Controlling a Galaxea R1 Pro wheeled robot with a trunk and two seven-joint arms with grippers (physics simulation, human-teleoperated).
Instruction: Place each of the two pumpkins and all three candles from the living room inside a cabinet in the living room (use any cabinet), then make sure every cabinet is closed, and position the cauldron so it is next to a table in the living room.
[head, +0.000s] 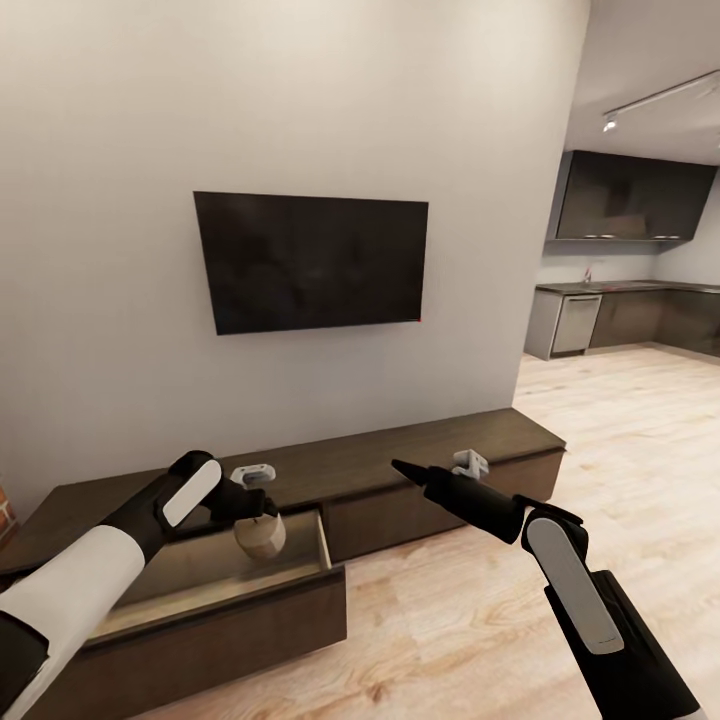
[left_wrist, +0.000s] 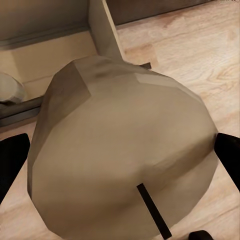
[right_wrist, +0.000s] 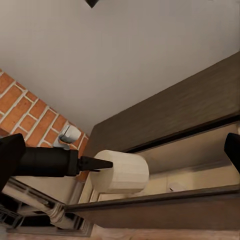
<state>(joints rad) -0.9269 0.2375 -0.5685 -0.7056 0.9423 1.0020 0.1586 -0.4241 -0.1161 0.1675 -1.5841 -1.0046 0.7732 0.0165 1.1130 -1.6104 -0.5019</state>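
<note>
Grey-brown candle (head: 260, 537) sits lower left of centre in the head view, clenched in the left gripper (head: 262, 510) over the cabinet's (head: 420, 460) open drawer (head: 240, 590). Looks stiff, light, matte — probably not slippery; taken across its round sides. Stubby, wick (left_wrist: 152, 210) end tipped sideways. Right gripper (head: 405, 468) — looks open.

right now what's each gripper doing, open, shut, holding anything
left gripper: shut on a candle, held over the open drawer of the cabinet.
right gripper: looks open, holding nothing.
</note>
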